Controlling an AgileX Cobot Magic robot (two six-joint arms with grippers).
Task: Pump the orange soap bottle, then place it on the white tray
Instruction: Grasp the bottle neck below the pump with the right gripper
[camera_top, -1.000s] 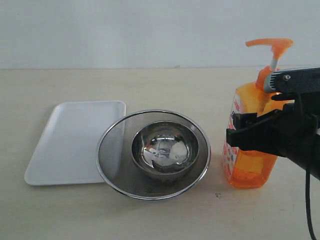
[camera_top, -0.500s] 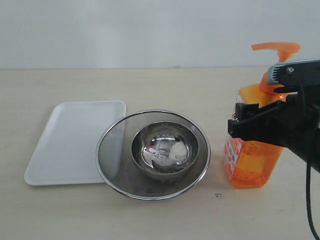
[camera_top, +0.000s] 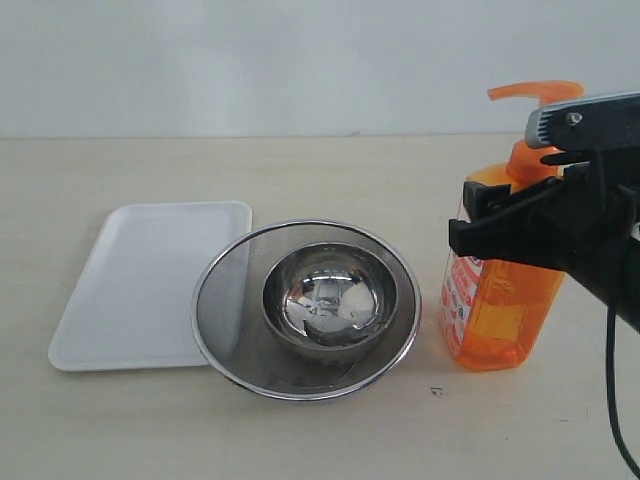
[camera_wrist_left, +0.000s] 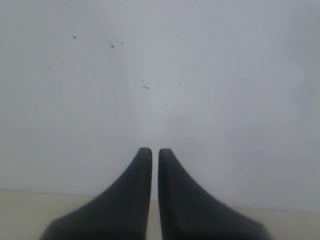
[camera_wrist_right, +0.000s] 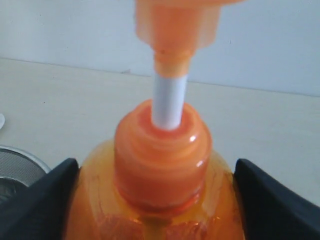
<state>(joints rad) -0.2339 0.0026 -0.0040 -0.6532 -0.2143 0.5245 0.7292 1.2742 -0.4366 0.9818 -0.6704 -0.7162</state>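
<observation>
Standing on the bench (camera_top: 330, 430) just beside the sieve (camera_top: 215, 330), the orange soap bottle (camera_top: 505, 320) is straddled at its shoulders by the open right jaws, probably to leave the pump head (camera_top: 535, 92) free. The white tray (camera_top: 140, 280) lies beyond the sieve. The left jaws are clenched, empty.

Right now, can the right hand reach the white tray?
Probably, though not straight across: the sieve with its bowl sits between the white tray and the right hand, which is open around the orange soap bottle, so it must pass above.
</observation>
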